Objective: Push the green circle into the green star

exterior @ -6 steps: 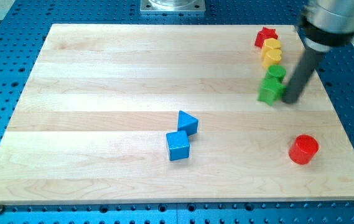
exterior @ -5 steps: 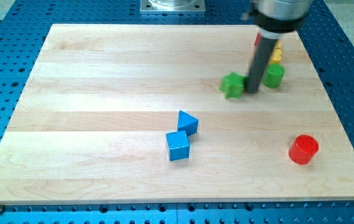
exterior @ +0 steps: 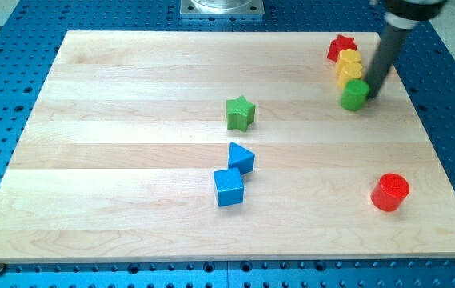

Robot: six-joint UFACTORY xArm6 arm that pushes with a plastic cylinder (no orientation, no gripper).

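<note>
The green circle (exterior: 354, 94) sits near the board's upper right, just below a column of a red star (exterior: 341, 48) and two yellow blocks (exterior: 349, 68). The green star (exterior: 241, 113) stands alone near the board's middle, well to the left of the circle. My tip (exterior: 370, 96) is right against the green circle's right side, the dark rod rising up and to the right out of the view.
A blue triangle (exterior: 241, 158) and a blue cube (exterior: 228, 187) lie just below the green star. A red cylinder (exterior: 390, 192) stands at the lower right. The wooden board (exterior: 131, 120) rests on a blue perforated table.
The green star has been pushed left from beside the green circle to the board's middle. My tip went left with it and has come back to the circle's right side.
</note>
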